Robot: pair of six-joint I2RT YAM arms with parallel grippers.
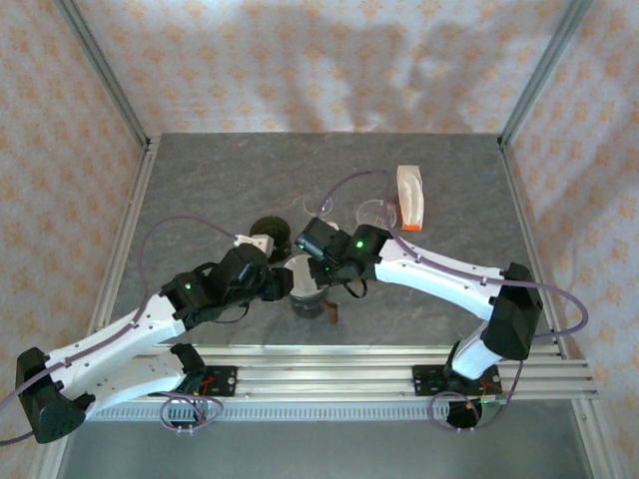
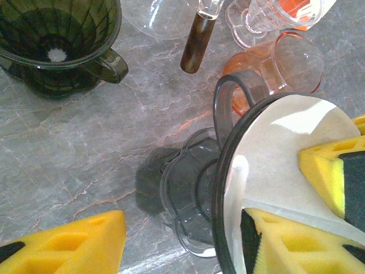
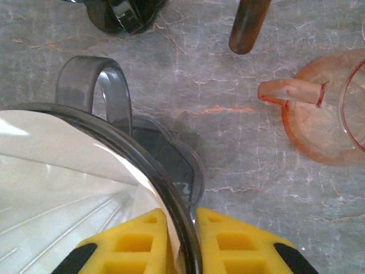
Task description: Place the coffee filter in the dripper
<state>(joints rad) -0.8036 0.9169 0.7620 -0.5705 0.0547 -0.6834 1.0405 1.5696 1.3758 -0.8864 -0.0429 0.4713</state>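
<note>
My right gripper [image 3: 182, 222] is clamped on the rim of the grey translucent dripper [image 3: 85, 64]. One yellow finger sits inside the cone against the paper and the other outside against the wall, with the rim pinched between them. My left gripper [image 2: 182, 228] is released, its jaws wide apart. One finger reaches over the dripper's mouth above the paper, and the other hangs over bare table, well apart from the dripper's base.

The white coffee filter [image 2: 274, 142] is already inside this dripper, spread against the inner wall. A crease runs across it, and it does not look pressed home all round. The dripper seems tipped toward my wrists, its scalloped base showing beyond the rim. I cannot tell whether that base sits flat on the grey marbled table [image 2: 85, 154].

Farther out are a dark green dripper [image 2: 57, 51], a pink translucent cup [image 3: 325, 120] and a brown wooden handle [image 3: 248, 25]. The filter packet [image 1: 411, 197] lies toward the far side of the table.

I judge the task nearly done, and the step in hand is seating the paper while I steady the dripper. The next move calls for settling the dripper upright. Then I should ease both grippers away gently, so the inner fingers do not drag the filter back out.
</note>
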